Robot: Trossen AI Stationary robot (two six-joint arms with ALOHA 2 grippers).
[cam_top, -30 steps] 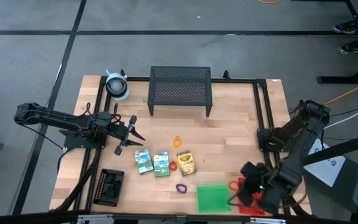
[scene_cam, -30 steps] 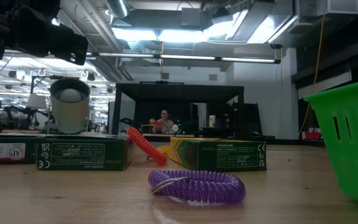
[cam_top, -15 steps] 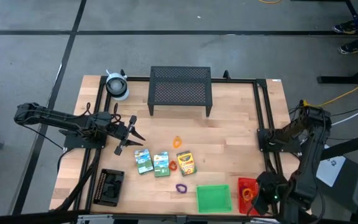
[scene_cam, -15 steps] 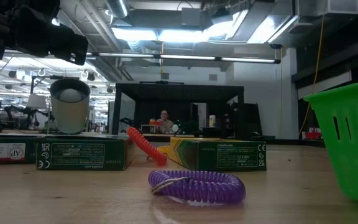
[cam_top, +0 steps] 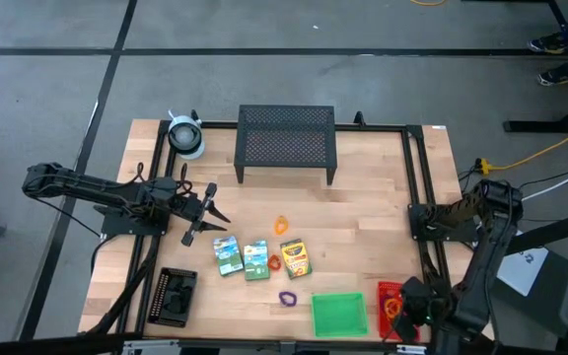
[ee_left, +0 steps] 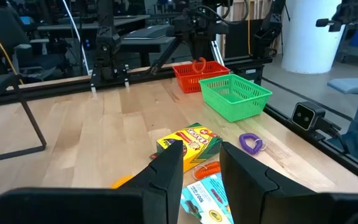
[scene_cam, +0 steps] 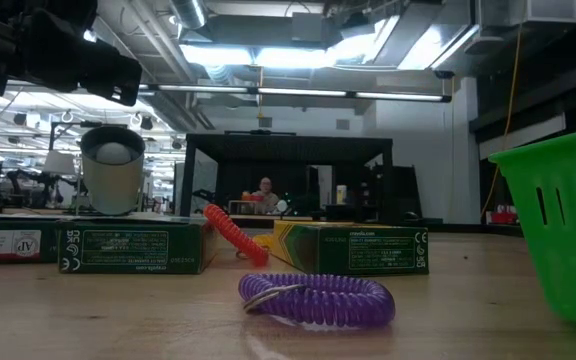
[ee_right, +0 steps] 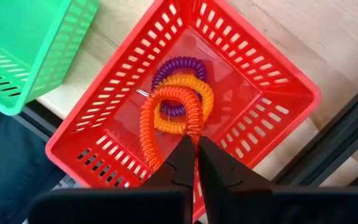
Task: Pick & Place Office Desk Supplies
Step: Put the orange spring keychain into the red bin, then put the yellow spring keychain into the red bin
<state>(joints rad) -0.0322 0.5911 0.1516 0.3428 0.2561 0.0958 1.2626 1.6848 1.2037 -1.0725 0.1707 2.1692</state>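
Right wrist view | orange coil [ee_right: 166, 115] (stretched) in red tray [ee_right: 272, 81] | jaws together

At the lower right of the high view sits a bright red tray [cam_top: 390, 308] with a lattice of small openings; in the right wrist view its red mesh walls [ee_right: 241, 56] enclose an orange coil [ee_right: 166, 115], a yellower orange coil [ee_right: 188, 99] and a purple coil [ee_right: 176, 68]. Beside it lies a vivid green tray [cam_top: 339, 315]. Mid-frame lie two green-and-white boxes [cam_top: 242, 257], a yellow-and-green crayon box [cam_top: 294, 257] and a purple coil [cam_top: 287, 297]. A black tray [cam_top: 175, 296] sits at lower left, a black mesh stand [cam_top: 286, 143] at upper centre. The table [cam_top: 373, 197] is pale wood with a plank pattern.
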